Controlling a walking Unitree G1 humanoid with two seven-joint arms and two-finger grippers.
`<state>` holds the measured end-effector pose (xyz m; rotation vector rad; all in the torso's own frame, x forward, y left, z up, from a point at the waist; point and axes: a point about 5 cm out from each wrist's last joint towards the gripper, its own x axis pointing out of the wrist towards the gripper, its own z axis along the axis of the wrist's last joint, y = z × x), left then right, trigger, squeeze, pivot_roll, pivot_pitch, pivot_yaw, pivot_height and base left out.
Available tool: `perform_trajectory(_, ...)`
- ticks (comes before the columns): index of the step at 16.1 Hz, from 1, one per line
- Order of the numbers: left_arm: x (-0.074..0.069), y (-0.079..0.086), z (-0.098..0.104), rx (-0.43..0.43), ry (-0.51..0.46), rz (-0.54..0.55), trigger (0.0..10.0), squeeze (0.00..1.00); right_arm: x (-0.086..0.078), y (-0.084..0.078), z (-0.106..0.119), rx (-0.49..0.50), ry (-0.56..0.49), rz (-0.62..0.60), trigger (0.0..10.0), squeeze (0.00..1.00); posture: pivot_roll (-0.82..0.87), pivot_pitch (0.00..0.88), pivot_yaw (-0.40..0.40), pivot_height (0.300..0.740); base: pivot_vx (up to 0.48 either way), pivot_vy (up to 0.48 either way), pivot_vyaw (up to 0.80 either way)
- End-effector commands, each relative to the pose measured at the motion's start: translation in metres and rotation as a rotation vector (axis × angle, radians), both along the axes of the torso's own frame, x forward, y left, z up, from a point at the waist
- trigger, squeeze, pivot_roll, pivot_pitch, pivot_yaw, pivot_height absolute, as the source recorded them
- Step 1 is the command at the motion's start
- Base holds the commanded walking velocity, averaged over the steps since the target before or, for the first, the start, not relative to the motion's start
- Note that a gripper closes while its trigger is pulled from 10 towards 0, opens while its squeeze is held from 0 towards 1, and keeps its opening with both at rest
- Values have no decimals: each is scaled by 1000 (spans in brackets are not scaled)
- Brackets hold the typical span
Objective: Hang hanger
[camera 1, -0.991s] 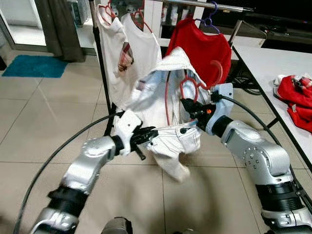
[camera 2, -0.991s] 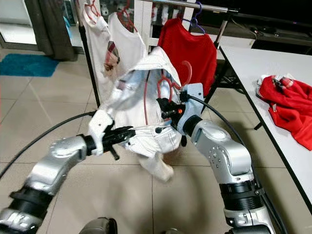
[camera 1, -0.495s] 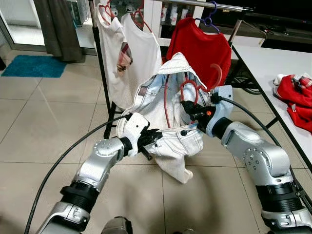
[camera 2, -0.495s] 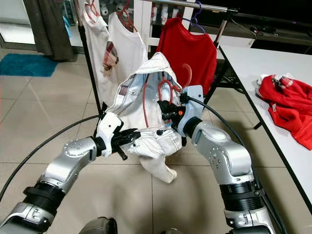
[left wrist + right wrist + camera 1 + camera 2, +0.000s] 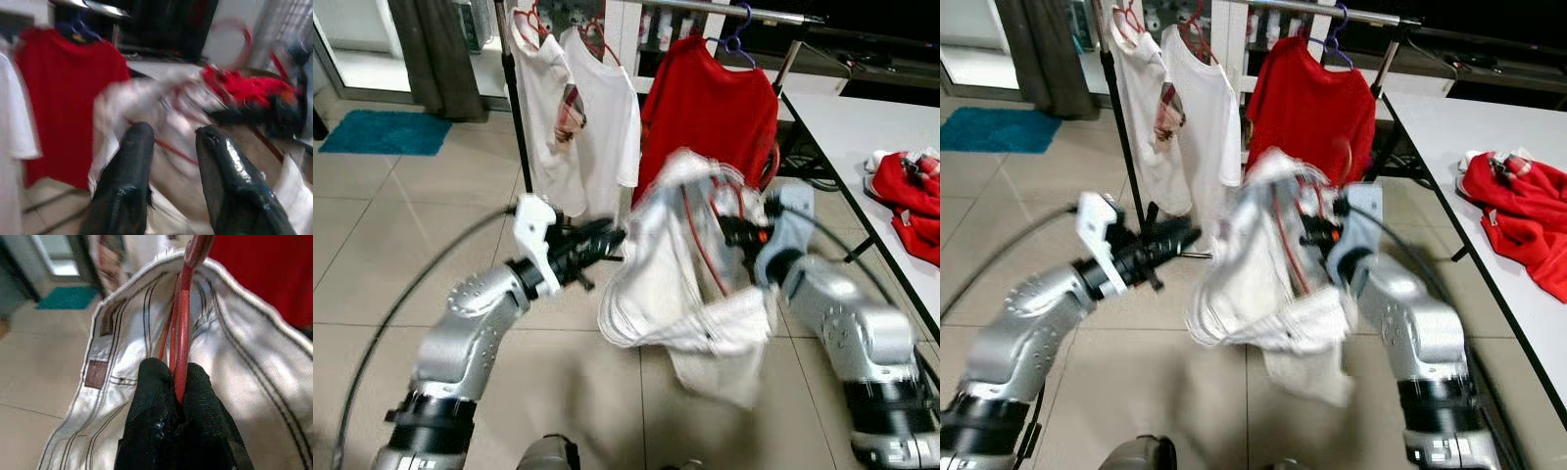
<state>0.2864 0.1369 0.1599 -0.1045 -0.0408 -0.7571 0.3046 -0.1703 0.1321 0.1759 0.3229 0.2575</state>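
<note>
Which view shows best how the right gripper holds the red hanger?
The right wrist view: the right gripper is shut on the red hanger, sharp against the white jacket. In both eye views and the left wrist view, that hanger is a motion-blurred streak.

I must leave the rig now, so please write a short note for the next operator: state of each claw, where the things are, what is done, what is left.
Right claw: shut on the red hanger, which carries the white garment.
Left claw: open, beside the garment, holding nothing.
Rack rail: two white shirts and a red shirt hang there. More red clothing lies on the white table.
Done: garment is on its hanger.
Left: hook the hanger over the rail, then release.
</note>
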Motion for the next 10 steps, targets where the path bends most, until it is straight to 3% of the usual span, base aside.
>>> perform_trajectory(1,1,11,4,15,-19,136,10000,1000,-1,-12,13,3,-76,-85,10000,0,33,32,-97,740,0,0,0)
perform_trajectory(2,-2,17,5,20,-20,212,10000,557,-6,-12,9,18,-70,-130,10000,0,37,30,-94,740,0,0,0)
perform_trajectory(3,-6,25,-1,83,7,311,10000,0,-14,-10,4,52,-63,-173,10000,0,42,29,-88,740,0,0,0)
perform_trajectory(4,-10,31,-8,141,20,382,10000,0,-23,-6,-3,68,-57,-202,10000,0,51,29,-81,740,0,0,0)
perform_trajectory(6,-12,37,-16,161,61,471,10000,0,-33,1,-13,52,-39,-242,10000,0,59,37,-65,740,0,-133,0)
perform_trajectory(8,-11,36,-17,201,38,518,10000,0,-36,5,-13,64,-59,-263,10000,0,57,48,-53,740,0,-442,0)
perform_trajectory(10,-11,30,-18,209,43,535,10000,0,-37,7,-8,100,-80,-286,10000,0,50,48,-46,740,0,0,0)
